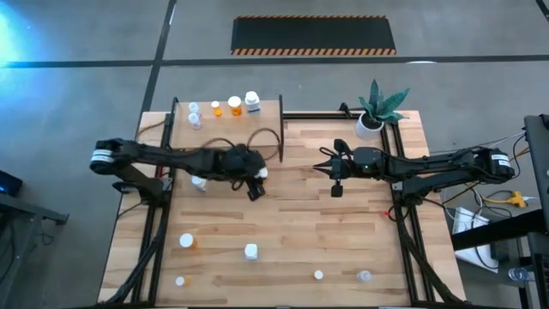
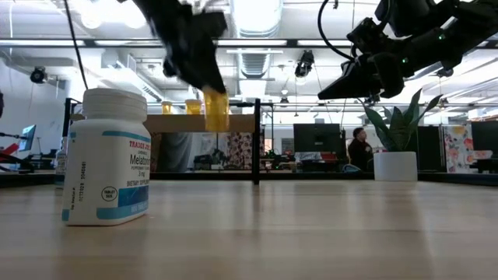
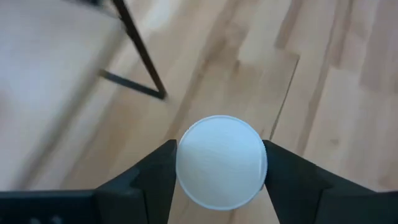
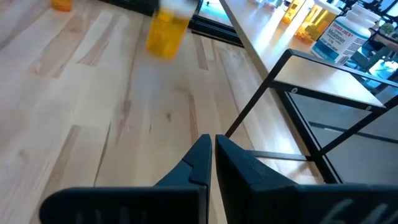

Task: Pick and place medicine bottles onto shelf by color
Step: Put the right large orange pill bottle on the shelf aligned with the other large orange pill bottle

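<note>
My left gripper (image 1: 256,182) is near the table's middle, just in front of the shelf, and is shut on an orange medicine bottle (image 2: 215,110) with a white cap (image 3: 221,160). The bottle also shows in the right wrist view (image 4: 166,31). The wooden shelf (image 1: 257,130) stands at the far left on black posts and carries several bottles (image 1: 234,106). More bottles stand on the table near its front edge, among them a white one (image 1: 250,251) and an orange one (image 1: 187,242). My right gripper (image 1: 336,187) is shut and empty, right of centre, above the table. My left gripper pinches the bottle's white cap (image 3: 186,163) between its two fingers (image 3: 283,171), one on each side of the round cap. The fingers come from above, pointing down. The orange body hangs below the fingers, about upright and clear of the table.
A white pot with a green plant (image 1: 377,107) stands at the far right. A black upright divider (image 1: 280,129) marks the shelf's right edge. A cable loops over the table by the shelf (image 1: 262,142). A large white bottle (image 2: 105,159) stands close to the low camera.
</note>
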You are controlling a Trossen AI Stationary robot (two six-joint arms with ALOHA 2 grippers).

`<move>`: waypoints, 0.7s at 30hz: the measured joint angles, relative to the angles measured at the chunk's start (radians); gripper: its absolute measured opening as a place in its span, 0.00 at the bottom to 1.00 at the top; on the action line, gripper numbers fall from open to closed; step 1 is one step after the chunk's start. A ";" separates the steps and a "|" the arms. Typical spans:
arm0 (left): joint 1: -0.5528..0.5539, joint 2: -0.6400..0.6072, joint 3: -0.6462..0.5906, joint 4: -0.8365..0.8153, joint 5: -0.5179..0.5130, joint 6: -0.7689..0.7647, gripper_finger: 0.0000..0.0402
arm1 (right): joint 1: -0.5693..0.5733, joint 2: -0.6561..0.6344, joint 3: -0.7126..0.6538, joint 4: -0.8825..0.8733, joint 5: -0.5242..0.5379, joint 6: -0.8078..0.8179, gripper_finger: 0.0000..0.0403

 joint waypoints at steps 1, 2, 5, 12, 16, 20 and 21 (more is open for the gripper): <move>0.007 -0.027 0.027 -0.040 -0.003 -0.004 0.48 | 0.000 0.000 0.000 0.000 0.000 0.000 0.03; 0.016 -0.048 0.054 -0.079 -0.014 -0.008 0.48 | 0.000 0.000 0.000 0.000 0.000 0.000 0.03; 0.060 -0.106 0.128 -0.198 -0.069 -0.024 0.48 | 0.000 0.000 0.000 0.000 -0.001 0.000 0.03; 0.252 -0.146 0.172 -0.267 -0.118 0.009 0.48 | 0.000 0.000 0.000 0.006 -0.002 0.000 0.03; 0.375 -0.116 0.157 -0.262 -0.088 0.030 0.48 | 0.000 0.000 0.000 0.007 -0.002 0.001 0.03; 0.466 -0.071 0.154 -0.247 -0.043 0.054 0.48 | 0.000 0.000 0.000 0.006 -0.004 0.001 0.03; 0.485 -0.060 0.154 -0.240 -0.032 0.058 0.48 | 0.000 0.000 0.000 0.007 -0.004 0.001 0.03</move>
